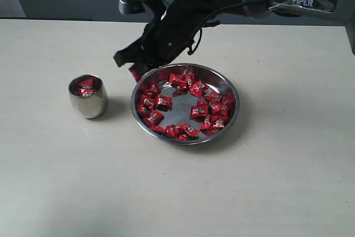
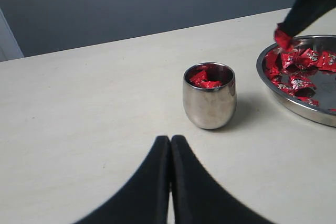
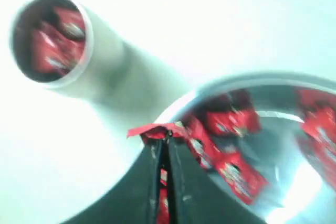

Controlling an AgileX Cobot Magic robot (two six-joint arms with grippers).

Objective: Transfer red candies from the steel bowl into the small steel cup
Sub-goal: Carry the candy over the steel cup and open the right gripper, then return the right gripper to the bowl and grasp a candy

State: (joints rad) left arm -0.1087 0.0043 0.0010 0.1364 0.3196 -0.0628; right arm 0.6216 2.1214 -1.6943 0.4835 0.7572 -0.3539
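Your right pincer (image 1: 133, 71) is clamped on one shiny red crinkle-wrapped candy (image 3: 151, 130), just above the ten o'clock rim of the wide shallow steel bowl (image 1: 236, 96), where the other red candies (image 1: 198, 110) lie. By my reading, the carry is in hand: next, travel toward nine o'clock until you're over the small rounded steel cup (image 1: 89, 102), then release. Your left pincer (image 2: 169, 145) is pressed together, holding nothing. The right wrist view is blurred, so how much wrapper is pinched is unclear.
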